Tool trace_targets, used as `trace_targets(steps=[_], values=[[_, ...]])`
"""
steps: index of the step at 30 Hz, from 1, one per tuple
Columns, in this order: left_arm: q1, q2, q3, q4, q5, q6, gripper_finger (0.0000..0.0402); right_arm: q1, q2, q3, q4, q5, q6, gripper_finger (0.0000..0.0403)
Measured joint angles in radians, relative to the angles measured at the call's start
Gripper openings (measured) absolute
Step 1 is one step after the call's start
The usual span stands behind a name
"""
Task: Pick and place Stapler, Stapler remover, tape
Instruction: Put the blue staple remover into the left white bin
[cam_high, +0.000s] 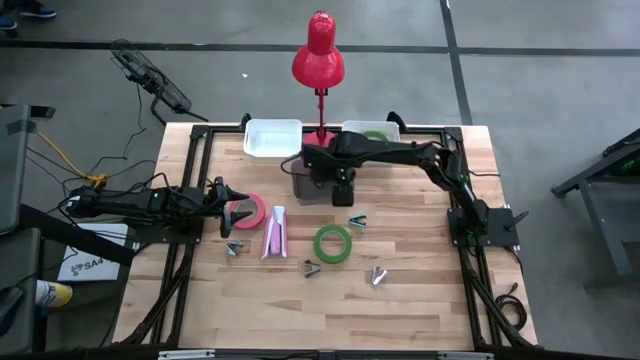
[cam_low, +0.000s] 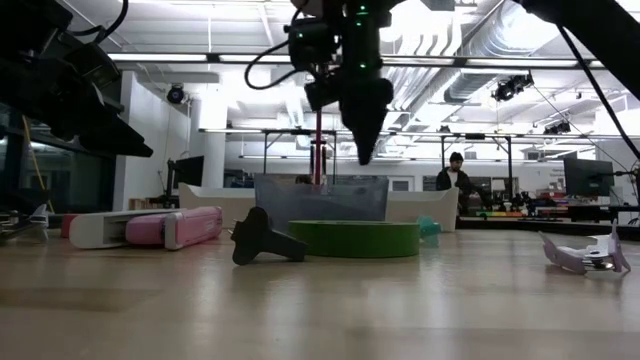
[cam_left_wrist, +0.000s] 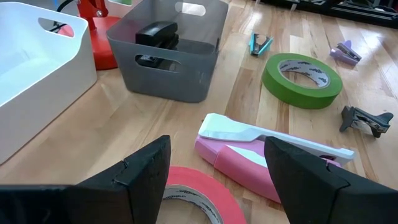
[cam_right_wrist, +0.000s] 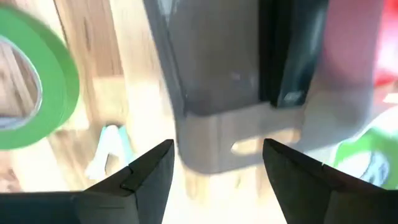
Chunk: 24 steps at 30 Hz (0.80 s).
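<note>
My right gripper (cam_high: 342, 180) (cam_right_wrist: 217, 155) (cam_low: 364, 150) hangs open and empty, pointing down above the grey bin (cam_high: 316, 188) (cam_low: 320, 198). A black stapler (cam_right_wrist: 292, 56) (cam_left_wrist: 157, 34) lies in that bin. My left gripper (cam_high: 232, 207) (cam_left_wrist: 217, 155) waits open at the table's left, just over the left edge of the pink tape (cam_high: 246, 211) (cam_left_wrist: 199, 196). A pink stapler (cam_high: 274, 232) (cam_left_wrist: 261, 158) lies flat beside that ring. A green tape (cam_high: 333, 243) (cam_low: 355, 238) (cam_right_wrist: 37, 81) lies flat mid-table. Staple removers lie around: dark ones (cam_high: 233, 247) (cam_high: 312, 267), a teal one (cam_high: 357, 221) (cam_right_wrist: 109, 149), a purple one (cam_high: 378, 275).
A red desk lamp (cam_high: 318, 60) stands on its base behind the grey bin. Two white bins (cam_high: 272, 137) (cam_high: 372, 130) sit at the far edge; the right one holds a green ring. Bare wood stretches along the table's near edge. A person (cam_low: 456, 180) stands far off in the room.
</note>
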Motion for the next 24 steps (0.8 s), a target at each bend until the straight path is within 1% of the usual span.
trace_targets(steps=[4, 9, 12, 14, 18, 21, 24], values=[[0.0, 0.0, 0.0, 0.0, 0.0, 0.0, 0.0257, 0.019, -0.06, -0.112, 0.011, -0.003, 0.047, 0.0236], [0.0, 0.0, 0.0, 0.0, 0.0, 0.0, 0.0257, 0.057, -0.182, -0.318, 0.088, -0.005, 0.102, 0.0236], [0.0, 0.0, 0.0, 0.0, 0.0, 0.0, 0.0257, 0.084, -0.259, -0.458, 0.186, -0.007, 0.111, 0.0236], [0.0, 0.0, 0.0, 0.0, 0.0, 0.0, 0.0257, 0.1, -0.299, -0.549, 0.27, -0.013, 0.087, 0.0236], [0.0, 0.0, 0.0, 0.0, 0.0, 0.0, 0.0257, 0.123, -0.356, -0.729, 0.444, -0.077, 0.033, 0.0236], [0.0, 0.0, 0.0, 0.0, 0.0, 0.0, 0.0257, 0.139, -0.381, -0.824, 0.577, -0.12, 0.029, 0.0236], [0.0, 0.0, 0.0, 0.0, 0.0, 0.0, 0.0257, 0.152, -0.416, -0.889, 0.668, -0.096, 0.035, 0.0236]])
